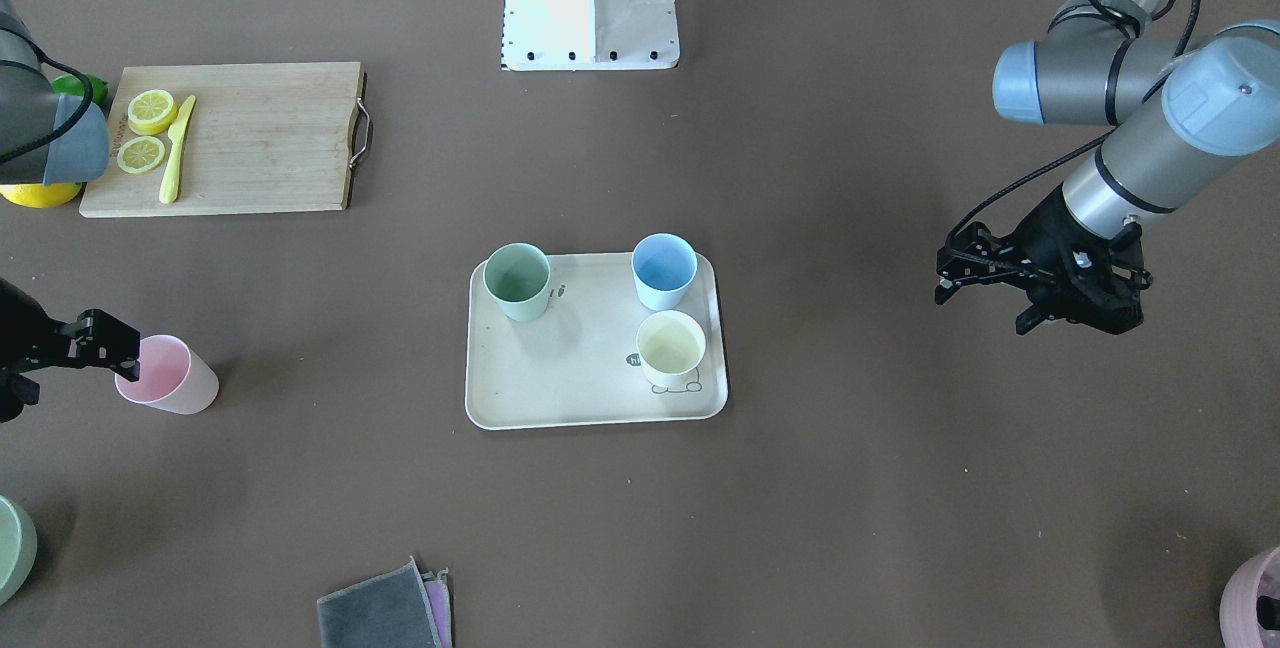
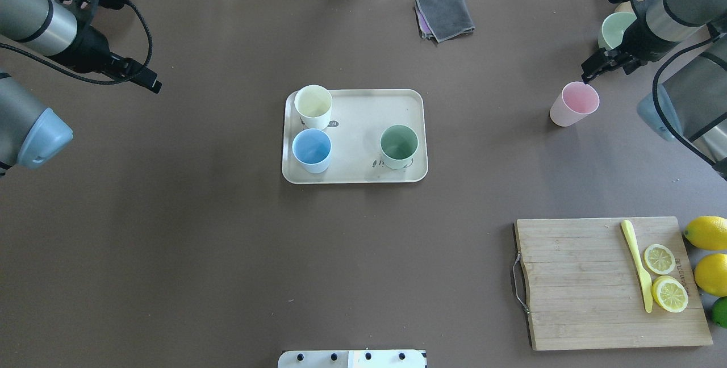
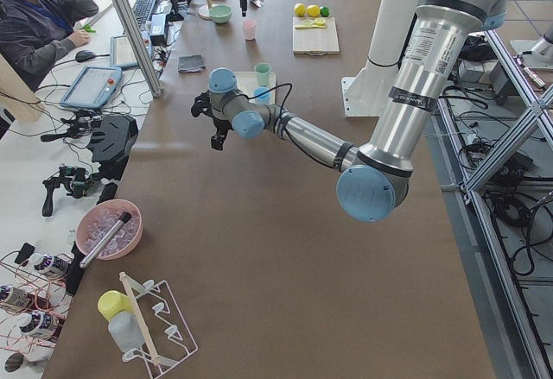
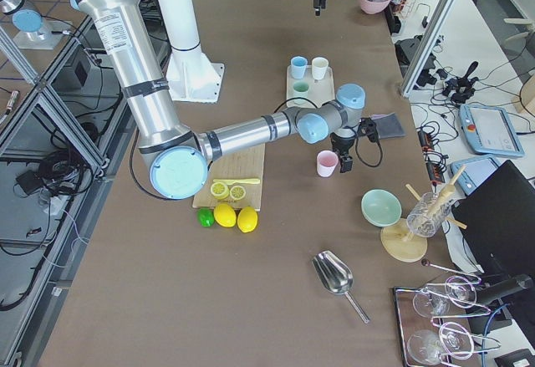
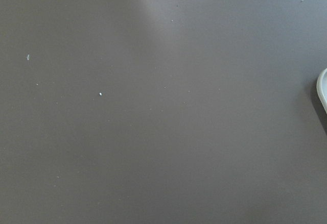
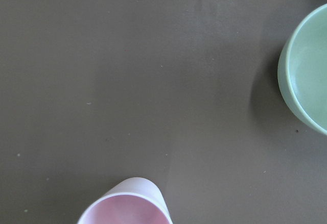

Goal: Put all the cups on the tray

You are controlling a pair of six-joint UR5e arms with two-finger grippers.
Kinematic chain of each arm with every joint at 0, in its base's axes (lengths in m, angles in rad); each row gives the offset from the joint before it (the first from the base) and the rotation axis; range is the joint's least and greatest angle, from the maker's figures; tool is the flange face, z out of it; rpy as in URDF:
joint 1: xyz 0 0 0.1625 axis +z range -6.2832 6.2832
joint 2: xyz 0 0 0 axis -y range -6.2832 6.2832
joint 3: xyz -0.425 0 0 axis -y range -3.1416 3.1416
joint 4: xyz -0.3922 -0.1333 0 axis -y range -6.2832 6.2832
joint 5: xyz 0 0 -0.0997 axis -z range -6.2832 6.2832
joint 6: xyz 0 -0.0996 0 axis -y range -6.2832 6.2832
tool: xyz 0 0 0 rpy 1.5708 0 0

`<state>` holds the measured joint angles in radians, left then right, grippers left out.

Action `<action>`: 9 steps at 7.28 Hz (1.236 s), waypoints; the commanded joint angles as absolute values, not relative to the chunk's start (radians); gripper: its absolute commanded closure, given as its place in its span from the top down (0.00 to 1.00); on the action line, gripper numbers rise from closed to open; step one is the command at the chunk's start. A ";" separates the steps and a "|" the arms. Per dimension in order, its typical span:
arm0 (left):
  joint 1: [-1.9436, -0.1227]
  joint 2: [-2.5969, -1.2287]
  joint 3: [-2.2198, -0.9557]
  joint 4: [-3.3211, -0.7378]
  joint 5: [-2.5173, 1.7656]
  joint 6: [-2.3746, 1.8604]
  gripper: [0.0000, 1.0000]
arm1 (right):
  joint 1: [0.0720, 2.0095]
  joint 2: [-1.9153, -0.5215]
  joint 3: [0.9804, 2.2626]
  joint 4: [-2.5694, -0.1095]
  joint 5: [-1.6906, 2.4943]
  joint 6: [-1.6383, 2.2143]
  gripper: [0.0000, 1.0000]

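Three cups are sitting upright on the cream tray (image 1: 560,378). The sage green cup (image 1: 517,280) and the light blue cup (image 1: 664,270) are occupying the two corners nearest the robot, and the pale yellow cup (image 1: 671,348) is standing just beside the blue one. The pink cup (image 1: 170,376) is standing alone on the worktop (image 1: 850,478), well off the tray on the robot's right side. The right tool (image 2: 606,70) is hanging close by its rim, jaws parted, gripping nothing. The left tool (image 1: 982,311) is hovering over bare worktop, spread wide and empty, well apart from the tray.
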<state>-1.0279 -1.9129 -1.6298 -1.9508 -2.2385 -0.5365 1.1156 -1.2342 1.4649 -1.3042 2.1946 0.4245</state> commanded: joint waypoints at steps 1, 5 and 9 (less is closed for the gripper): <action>-1.028 -1.913 -1.634 -1.951 -2.237 -0.535 0.98 | 1.085 -1.246 1.417 -1.216 2.187 0.489 0.98; -1.028 -1.913 -1.632 -1.953 -2.233 -0.534 0.98 | 1.012 -1.255 1.427 -1.215 2.128 0.532 0.28; -1.028 -1.902 -1.626 -1.980 -2.233 -0.534 0.98 | 1.009 -1.243 1.514 -1.229 2.137 0.605 0.00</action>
<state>-1.0277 -1.9104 -1.6284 -1.9645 -2.2335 -0.5338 1.0112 -1.2507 1.4856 -1.2227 2.1357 0.5492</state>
